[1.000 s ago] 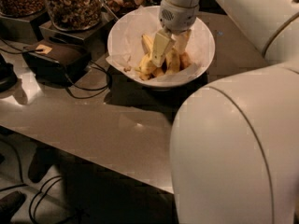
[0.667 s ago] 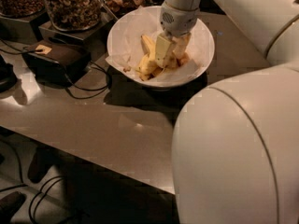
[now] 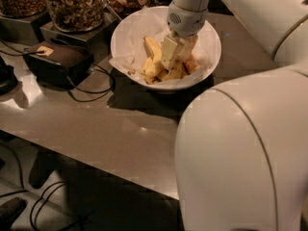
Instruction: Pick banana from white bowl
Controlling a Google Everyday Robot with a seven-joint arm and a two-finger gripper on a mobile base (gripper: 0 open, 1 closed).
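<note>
At the far left of the table (image 3: 96, 129), around ten o'clock, glass jars of nuts (image 3: 77, 4) stand on dark metal stands (image 3: 21, 29). Just below them sits a black box (image 3: 55, 64) carrying a small tan tag (image 3: 44, 50), and dark cables (image 3: 94, 83) loop from it across the tabletop towards three o'clock. Further right, at the table's twelve o'clock edge, is the white bowl (image 3: 211, 52), wide and round and lined with crumpled white paper (image 3: 131, 32) that spills over its nine o'clock rim. The banana (image 3: 153, 52) lies inside the bowl in the left half of the fruit heap, with one end tilted up towards eleven o'clock and its lower part buried among other yellow pieces (image 3: 168, 73) piled at the bowl's centre and towards five o'clock. Immediately at the banana's three o'clock side the gripper (image 3: 175, 57) reaches straight down into the bowl, low among the fruit and touching the heap. It is closed, but whether it is clenched on the banana cannot be told, since the pale hardware and the yellow fruit overlap there. Its white wrist and arm (image 3: 190, 6) rise towards twelve o'clock and out of view. Furthest right, the robot's large rounded white body (image 3: 245, 158) fills the area from three to six o'clock, hiding the table's near corner.
</note>
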